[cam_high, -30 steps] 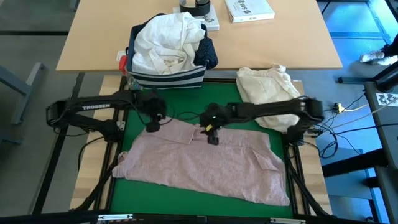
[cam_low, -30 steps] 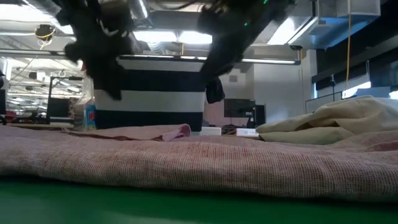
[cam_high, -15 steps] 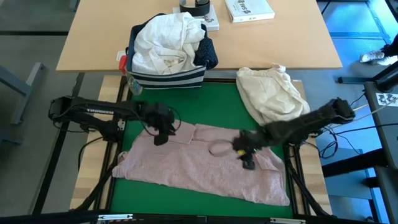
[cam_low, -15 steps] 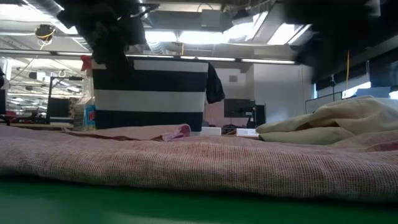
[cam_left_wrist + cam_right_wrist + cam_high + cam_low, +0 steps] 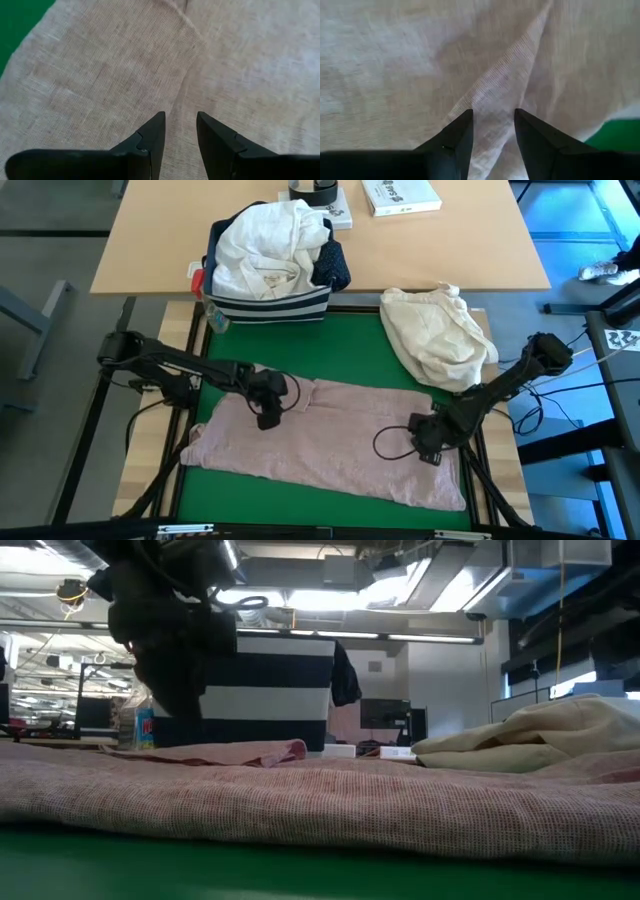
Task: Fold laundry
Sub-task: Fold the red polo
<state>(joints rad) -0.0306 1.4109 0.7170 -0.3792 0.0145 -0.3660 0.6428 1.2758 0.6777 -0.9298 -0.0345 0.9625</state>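
Note:
The pale pink top (image 5: 330, 442) lies spread flat on the green mat (image 5: 345, 345), reaching from left to right. My left gripper (image 5: 268, 418) stands open over its left half, near the far edge, fingers slanting down above a crease (image 5: 186, 80). My right gripper (image 5: 432, 452) stands open over its right end, pointing down, fingers either side of a raised fold line (image 5: 506, 80). Nothing sits between either pair of fingers (image 5: 179, 118) (image 5: 492, 113). The white shirt (image 5: 262, 242) and the navy dotted shirt (image 5: 332, 268) lie in the striped bin (image 5: 268, 304).
The striped bin stands just past the mat's far left edge, with a spray bottle (image 5: 212, 316) beside it. A cream-beige bundle (image 5: 436, 332) lies on the mat's far right corner. A wooden table (image 5: 150, 240) behind holds a book (image 5: 400, 194). Bare mat shows between the top and the bin.
Both grippers have come down toward the pink top. My left gripper went toward the near edge and a little right, rolling as it went. My right gripper swept from the top's middle to its right end and turned to point down. The top has kept still.

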